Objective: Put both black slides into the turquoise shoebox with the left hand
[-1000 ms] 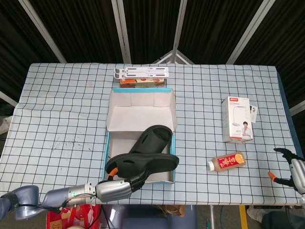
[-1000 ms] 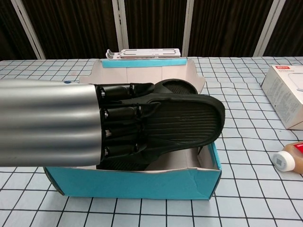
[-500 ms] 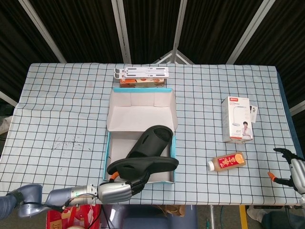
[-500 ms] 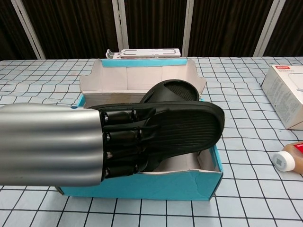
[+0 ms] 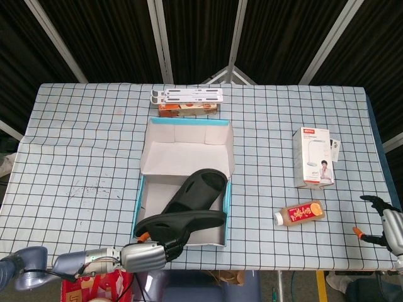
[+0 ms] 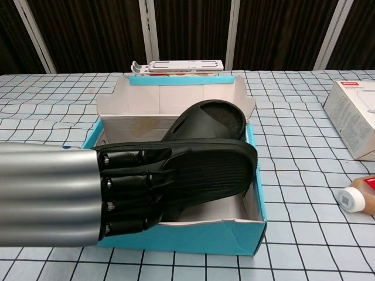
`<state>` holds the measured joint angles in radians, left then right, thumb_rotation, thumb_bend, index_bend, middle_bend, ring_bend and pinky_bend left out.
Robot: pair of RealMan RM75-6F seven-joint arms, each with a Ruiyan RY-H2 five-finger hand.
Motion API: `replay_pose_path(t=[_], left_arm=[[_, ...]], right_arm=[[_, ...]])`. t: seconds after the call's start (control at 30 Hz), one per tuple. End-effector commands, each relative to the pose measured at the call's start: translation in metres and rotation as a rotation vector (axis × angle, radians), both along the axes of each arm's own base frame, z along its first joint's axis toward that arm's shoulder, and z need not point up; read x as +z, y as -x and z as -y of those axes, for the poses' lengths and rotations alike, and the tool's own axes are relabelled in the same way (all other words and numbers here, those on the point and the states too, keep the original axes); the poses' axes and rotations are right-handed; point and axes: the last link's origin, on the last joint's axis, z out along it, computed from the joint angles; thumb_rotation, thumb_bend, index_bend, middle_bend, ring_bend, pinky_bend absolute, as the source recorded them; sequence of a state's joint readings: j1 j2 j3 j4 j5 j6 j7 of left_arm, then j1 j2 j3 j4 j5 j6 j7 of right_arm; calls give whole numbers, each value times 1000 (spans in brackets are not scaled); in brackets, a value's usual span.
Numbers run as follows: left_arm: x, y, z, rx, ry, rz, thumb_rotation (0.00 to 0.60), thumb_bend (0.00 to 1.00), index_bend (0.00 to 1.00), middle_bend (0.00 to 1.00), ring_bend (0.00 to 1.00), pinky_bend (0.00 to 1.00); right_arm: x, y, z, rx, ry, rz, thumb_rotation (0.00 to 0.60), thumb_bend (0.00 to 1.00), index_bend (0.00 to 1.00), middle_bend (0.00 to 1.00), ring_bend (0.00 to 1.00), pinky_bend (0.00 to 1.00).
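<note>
The turquoise shoebox (image 5: 140,200) (image 6: 193,240) stands open at the table's middle, its lid flap up at the far side. One black slide (image 5: 196,190) (image 6: 208,121) lies inside it, leaning on the right wall. My left hand (image 5: 154,251) (image 6: 126,196) grips the second black slide (image 5: 182,220) (image 6: 202,172) by its strap end and holds it over the box's front edge. My right hand (image 5: 385,225) hangs at the table's near right corner, fingers spread, holding nothing.
A white stand on an orange box (image 5: 187,100) (image 6: 179,66) sits behind the shoebox. A white carton (image 5: 313,156) (image 6: 355,114) and an orange bottle (image 5: 300,212) (image 6: 357,198) lie to the right.
My left hand has drawn back toward the near edge and left with the slide, lowering it. The shoebox has shifted slightly left and turned.
</note>
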<state>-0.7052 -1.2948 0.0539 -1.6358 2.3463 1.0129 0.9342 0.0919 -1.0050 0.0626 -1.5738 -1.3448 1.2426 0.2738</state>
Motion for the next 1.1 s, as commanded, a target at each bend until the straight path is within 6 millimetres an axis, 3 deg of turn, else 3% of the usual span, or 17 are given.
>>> replay_pose_path(t=[0.03,0.2,0.3,0.57,0.83,0.9,1.0,1.1], left_arm=[[0,0,-2,1,-5,10,600,347,222,476,127,155],[1,-3,-6,4,-31,22,600,286,94,243,63,126],[3,-6,-6,14,-42,32,588,267,49,169,40,112],[19,-13,-4,45,-72,43,446,195,10,112,10,98],[34,-16,2,49,-102,33,431,167,0,89,3,97],[39,-21,5,37,-108,71,455,168,4,104,3,98],[51,-30,6,73,-101,198,593,168,51,163,11,102],[60,-32,5,186,-59,375,600,168,77,178,20,106]], right_arm=[[0,0,0,0,0,0,600,234,259,252,291,298],[0,0,0,-2,-1,0,600,233,259,253,291,298],[-1,1,1,-3,-4,1,600,234,259,253,291,298],[-1,1,1,-5,-6,4,600,234,259,252,291,298],[-2,1,2,-4,-11,6,600,233,259,252,291,298],[-2,1,2,-6,-12,5,600,233,259,252,291,298],[-3,2,3,-8,-15,6,600,233,259,252,291,298],[-3,2,2,-8,-16,7,600,234,259,252,291,298]])
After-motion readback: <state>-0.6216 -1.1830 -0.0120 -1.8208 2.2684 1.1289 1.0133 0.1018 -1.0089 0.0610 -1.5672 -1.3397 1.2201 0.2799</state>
